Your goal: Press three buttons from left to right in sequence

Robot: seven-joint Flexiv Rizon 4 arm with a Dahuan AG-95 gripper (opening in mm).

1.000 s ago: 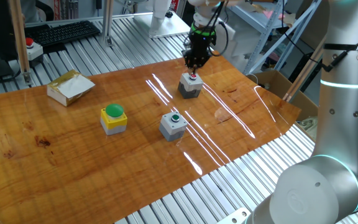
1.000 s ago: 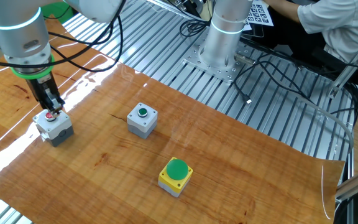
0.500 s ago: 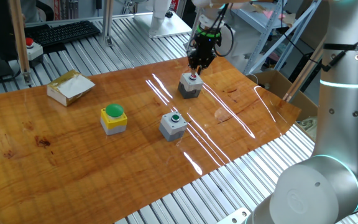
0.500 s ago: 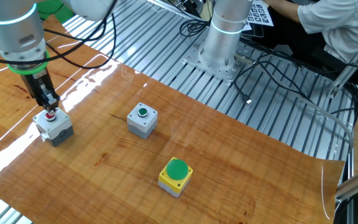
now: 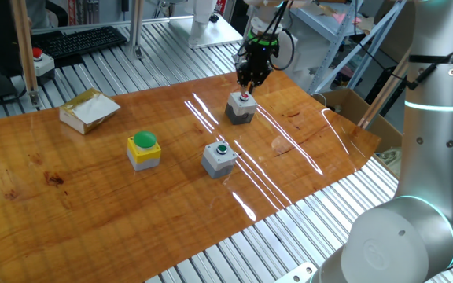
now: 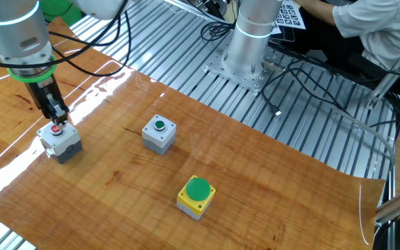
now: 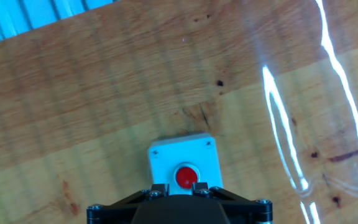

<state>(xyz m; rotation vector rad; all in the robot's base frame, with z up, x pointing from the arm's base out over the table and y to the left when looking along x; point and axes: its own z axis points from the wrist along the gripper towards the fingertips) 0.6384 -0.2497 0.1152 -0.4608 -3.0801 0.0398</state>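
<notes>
Three button boxes stand on the wooden table. The yellow box with a green dome cap [image 5: 144,150] [image 6: 196,194] is on the left in one fixed view. The grey box with a small green button [image 5: 220,158] [image 6: 159,134] is in the middle. The grey box with a small red button [image 5: 241,109] [image 6: 62,143] [image 7: 182,163] is on the right. My gripper [image 5: 245,82] [image 6: 57,119] [image 7: 179,190] hangs upright right over the red button, its narrow tip just above the cap. The fingers look shut together and hold nothing.
A flat tan-and-white carton [image 5: 90,110] lies at the table's back left. A pale box with a red knob [image 5: 39,63] and a keyboard [image 5: 77,41] sit on the metal slats behind. The arm's base [image 6: 248,42] and cables [image 6: 304,83] are beyond the table.
My gripper has shifted a little sideways over the red button and stays above it. The three boxes have not moved.
</notes>
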